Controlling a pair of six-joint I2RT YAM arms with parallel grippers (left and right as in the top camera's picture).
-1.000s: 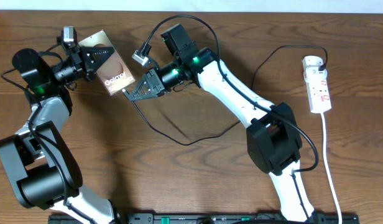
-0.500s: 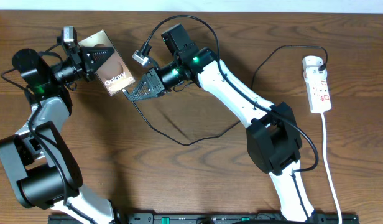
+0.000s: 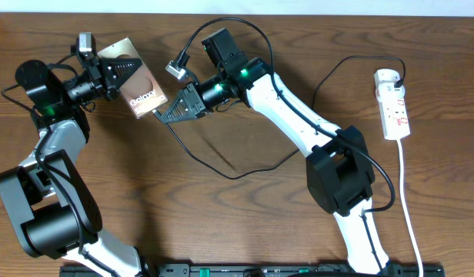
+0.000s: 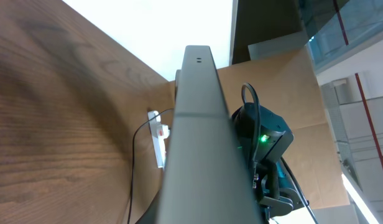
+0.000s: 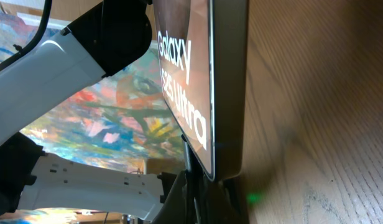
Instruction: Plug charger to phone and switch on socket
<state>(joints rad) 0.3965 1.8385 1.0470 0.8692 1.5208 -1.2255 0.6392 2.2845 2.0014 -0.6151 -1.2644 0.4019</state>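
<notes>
The bronze-brown phone (image 3: 135,82) with white Galaxy lettering is held off the table at the far left, and my left gripper (image 3: 120,75) is shut on its upper end. In the left wrist view its grey edge (image 4: 198,137) fills the middle. My right gripper (image 3: 161,115) is shut on the charger tip, pressed against the phone's lower end. In the right wrist view the phone (image 5: 186,81) stands just above my dark fingers (image 5: 207,196), and the tip itself is hidden between them. The black charger cable (image 3: 221,176) loops across the table to the white socket (image 3: 395,104) at the far right.
The socket's white cord (image 3: 406,200) runs down the right side towards the front edge. A black bar (image 3: 245,270) lies along the table's front. The slack charger cable lies in the middle of the wooden table (image 3: 221,231), under my right arm (image 3: 298,123).
</notes>
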